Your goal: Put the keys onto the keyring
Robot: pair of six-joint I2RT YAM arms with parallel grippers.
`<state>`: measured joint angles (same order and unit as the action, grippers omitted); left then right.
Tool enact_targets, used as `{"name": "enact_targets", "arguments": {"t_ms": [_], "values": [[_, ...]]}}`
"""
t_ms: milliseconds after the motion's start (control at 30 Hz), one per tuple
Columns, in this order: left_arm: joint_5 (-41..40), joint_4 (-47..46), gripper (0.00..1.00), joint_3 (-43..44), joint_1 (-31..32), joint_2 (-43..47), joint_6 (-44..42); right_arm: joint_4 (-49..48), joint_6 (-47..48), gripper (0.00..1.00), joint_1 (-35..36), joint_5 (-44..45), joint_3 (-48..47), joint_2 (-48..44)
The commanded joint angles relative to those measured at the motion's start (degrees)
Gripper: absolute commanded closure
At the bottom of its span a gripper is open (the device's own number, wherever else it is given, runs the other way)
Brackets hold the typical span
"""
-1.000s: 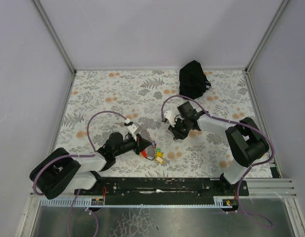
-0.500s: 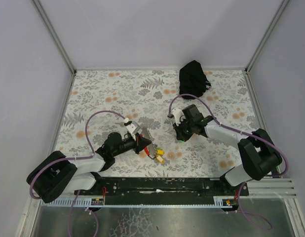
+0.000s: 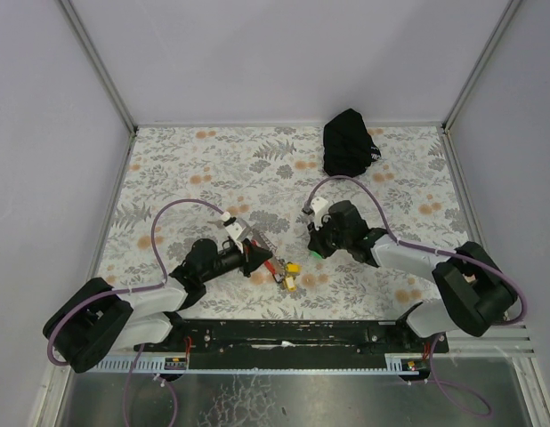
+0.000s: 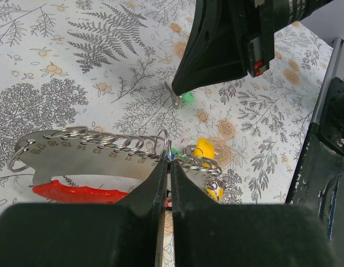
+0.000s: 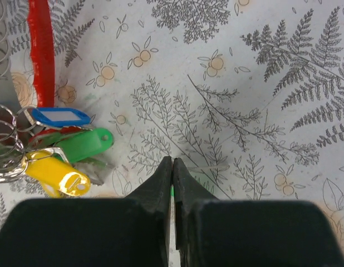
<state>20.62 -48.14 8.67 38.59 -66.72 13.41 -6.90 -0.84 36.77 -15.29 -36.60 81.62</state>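
**Green key pinched by the right fingers, keyring held by the left**

The green key [image 4: 186, 98] is tiny, an oval of glossy green plastic with a short silvery blade. It is clamped at the very tip of the right fingers [image 5: 172, 167]. These are pressed fully together on it, and only a green sliver shows between them. The key is near the keyring [image 3: 286, 272] but not touching it.

The keyring is at the front middle of the bench. It has a curved, shiny red strap [image 4: 77, 192] and a smooth yellow tag [image 4: 204, 149]. It also has a flat silvery plate [image 4: 66, 153] stamped with numbers and edged with a row of thin wire rings. A blue key [image 5: 60, 117] with a white label window and another green tag [image 5: 86, 146] lie among the rings. Whether they are threaded on cannot be told. The left fingers [image 4: 167, 167] are closed tight on one wire ring.

The bench [image 3: 168, 169] has a matte floral print in grey and orange. A crumpled black cloth [image 3: 349, 142] lies at its far edge.
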Motion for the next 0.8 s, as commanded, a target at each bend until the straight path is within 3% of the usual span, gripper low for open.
{"name": "enact_targets", "arguments": {"t_ms": [0,133,233,400,533,767], "values": [[-0.54,-2.04,1.00,0.04,0.28,0.73,-0.40,-14.36,-2.74,0.95,1.68,4.36,2.84,2.40],[-0.75,-2.04,1.00,0.08,0.31,0.20,-0.40,-23.09,-5.04,0.95,2.27,7.82,4.30,6.23],[-0.97,-1.78,1.00,0.03,0.26,0.45,-0.40,-22.46,-5.15,0.94,2.89,8.87,2.79,8.52],[-1.26,-1.09,1.00,0.03,0.26,0.90,-0.75,-11.91,-5.38,0.85,3.21,8.84,-1.40,8.16],[-1.05,-0.93,1.00,0.30,0.26,0.70,-0.84,1.11,-5.64,0.73,3.22,9.84,-5.97,5.53],[-0.59,-0.41,1.00,0.63,0.27,0.69,-0.84,16.71,-1.93,0.66,3.14,9.05,-14.21,5.49]]}}
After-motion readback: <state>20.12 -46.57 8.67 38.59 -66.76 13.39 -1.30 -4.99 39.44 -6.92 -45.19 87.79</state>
